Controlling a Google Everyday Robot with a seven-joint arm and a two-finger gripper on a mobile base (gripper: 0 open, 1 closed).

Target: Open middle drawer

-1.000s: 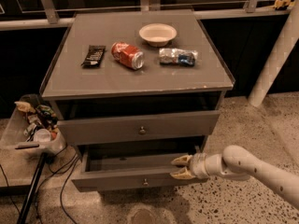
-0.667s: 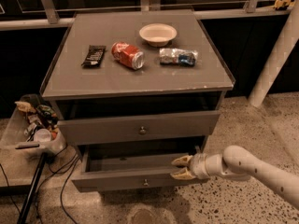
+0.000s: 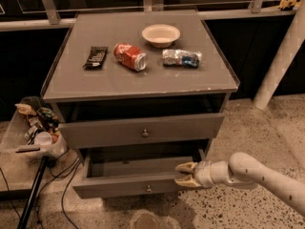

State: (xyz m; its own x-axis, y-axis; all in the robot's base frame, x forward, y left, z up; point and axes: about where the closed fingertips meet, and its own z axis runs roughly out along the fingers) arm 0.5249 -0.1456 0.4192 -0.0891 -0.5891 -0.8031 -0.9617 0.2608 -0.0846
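The middle drawer is pulled out of the grey cabinet. Its plain grey inside shows, and a small round knob sits at the centre of its front. My gripper is at the right end of this drawer's front, level with its top rim. Its tan fingers are spread apart, one above the rim and one in front of it. The drawer above has its own knob and stands partly open. The bottom drawer is hidden below the open one.
On the cabinet top lie a dark snack bar, a red can on its side, a white bowl and a crumpled bottle. A bin of clutter and cables stand at the left. A white post stands at the right.
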